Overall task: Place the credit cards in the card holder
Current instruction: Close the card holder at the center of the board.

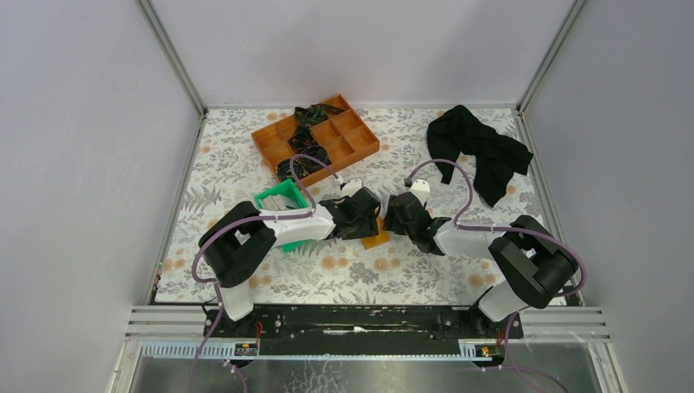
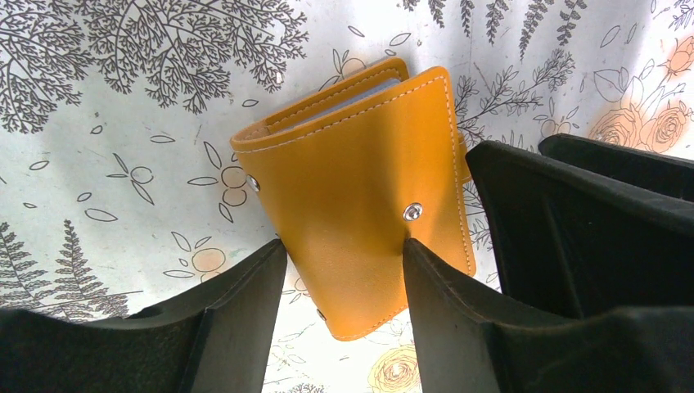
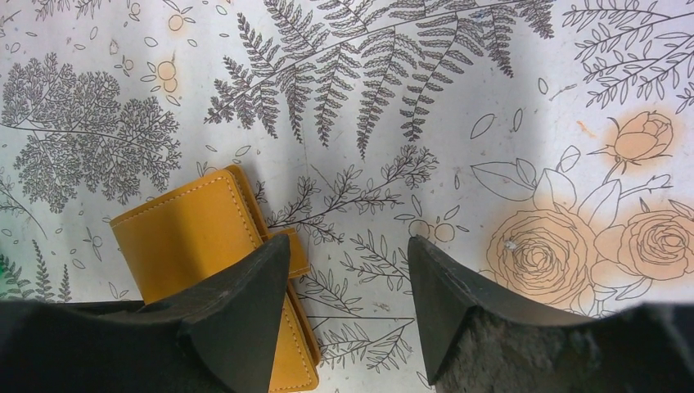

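Card holder point(image 2: 352, 213) lies folded, long axis diagonal.

Lab test cell: plain grey walls point(image 1: 74, 123), aluminium frame rail point(image 1: 368, 323), floral cloth point(image 1: 393, 270) over bench.

The right tool point(image 3: 348, 246) is positioned above the tabletop point(image 3: 409, 123), which carries a cover printed with grey ferns and an orange rose motif point(image 3: 532, 254) at the right of the view. Its two black fingers point(image 3: 245, 303) are spread well apart, with printed cover and the card holder's right edge visible in the gap between them. The card holder point(image 3: 184, 237), orange with pale stitching, lies folded flat at the left; the left-hand finger overlaps its right edge, and contact cannot be determined.
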